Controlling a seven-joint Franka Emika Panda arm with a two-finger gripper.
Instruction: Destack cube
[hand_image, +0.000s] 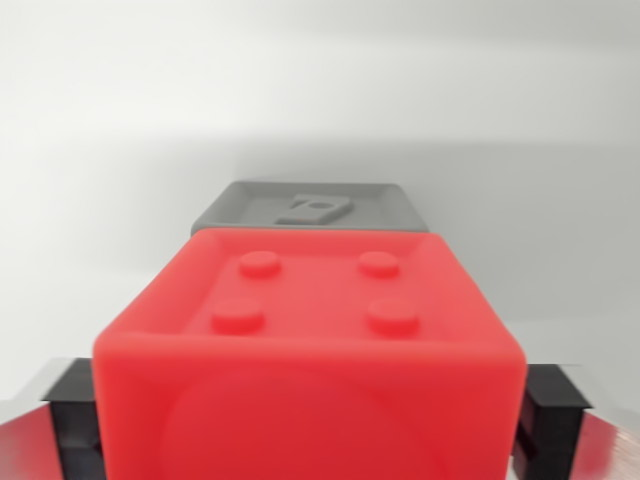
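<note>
Holding the red cube (310, 370) between its black pads (75, 420), the gripper (310, 430) should lift straight, clearing the grey cube (305, 208) behind without nudging it.

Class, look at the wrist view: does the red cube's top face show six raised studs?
No, the red cube shows four round studs on its top face, arranged two by two.
</note>
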